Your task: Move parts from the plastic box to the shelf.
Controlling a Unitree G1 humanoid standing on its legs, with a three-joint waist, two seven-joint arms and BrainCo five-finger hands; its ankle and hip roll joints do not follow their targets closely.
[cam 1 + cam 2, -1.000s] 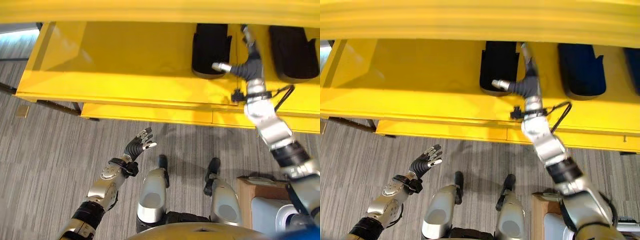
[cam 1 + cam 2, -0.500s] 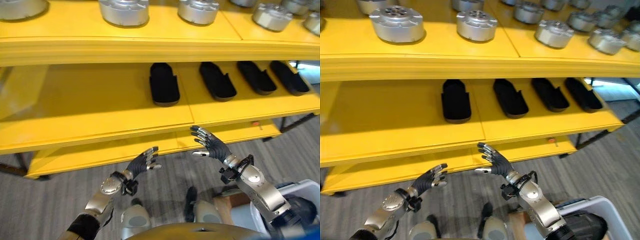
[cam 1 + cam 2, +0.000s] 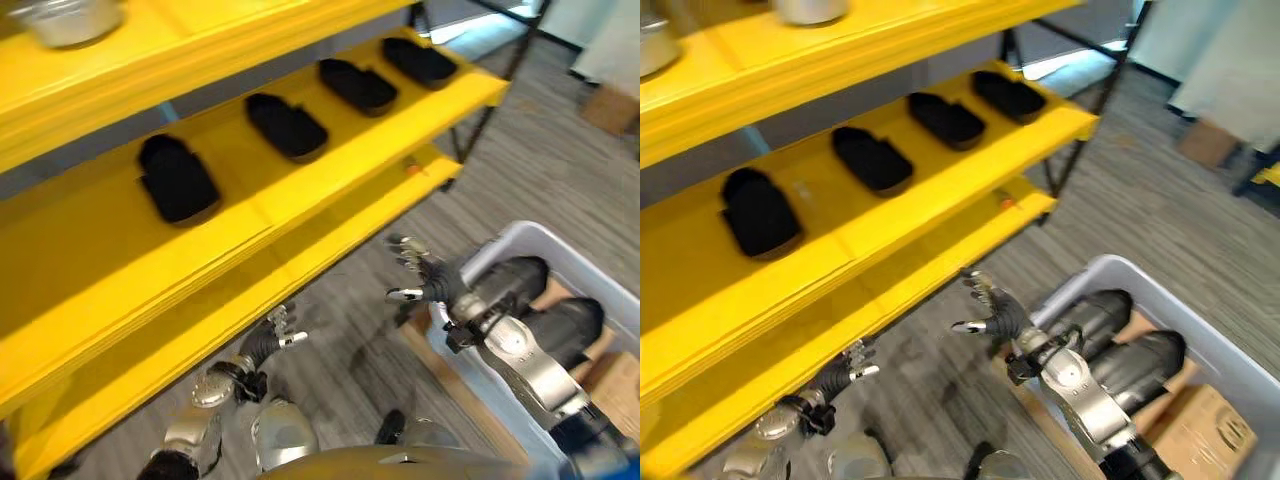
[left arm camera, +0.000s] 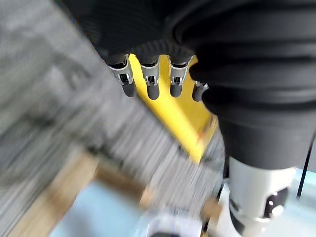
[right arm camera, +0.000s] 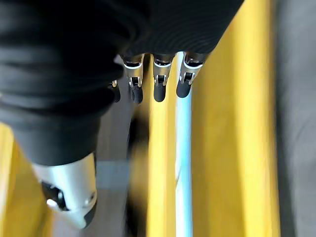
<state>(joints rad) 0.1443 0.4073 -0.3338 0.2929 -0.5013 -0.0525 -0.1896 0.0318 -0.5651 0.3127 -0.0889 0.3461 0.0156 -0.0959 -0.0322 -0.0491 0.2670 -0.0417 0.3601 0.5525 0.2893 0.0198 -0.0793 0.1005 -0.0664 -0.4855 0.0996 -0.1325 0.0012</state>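
You have four black parts lined up on the middle level of the yellow shelf [image 3: 300, 215]: the first [image 3: 177, 178] nearest the shelf's left end, the second [image 3: 287, 125] beside it, the third [image 3: 357, 84] next, and the fourth [image 3: 420, 60] closest to the far right end. Each lies flat on the yellow surface, apart from its neighbours. On the level above, two silver round parts show at the upper edge.

Your plastic box [image 3: 520, 395], pale grey, stands on a low brown base on the carpeted floor [image 3: 540, 170] to the robot's right. Two dark parts lie inside it, side by side: one [image 3: 510, 282] nearer the shelf, one [image 3: 562, 330] behind it.

Your right hand [image 3: 432, 280] hovers at the box's near rim, in front of the lowest shelf level, fingers spread and straight, holding nothing. Whether it touches the rim cannot be told.

Your left hand [image 3: 262, 343] hangs low in front of the lowest shelf level, fingers loosely extended, empty, touching nothing.
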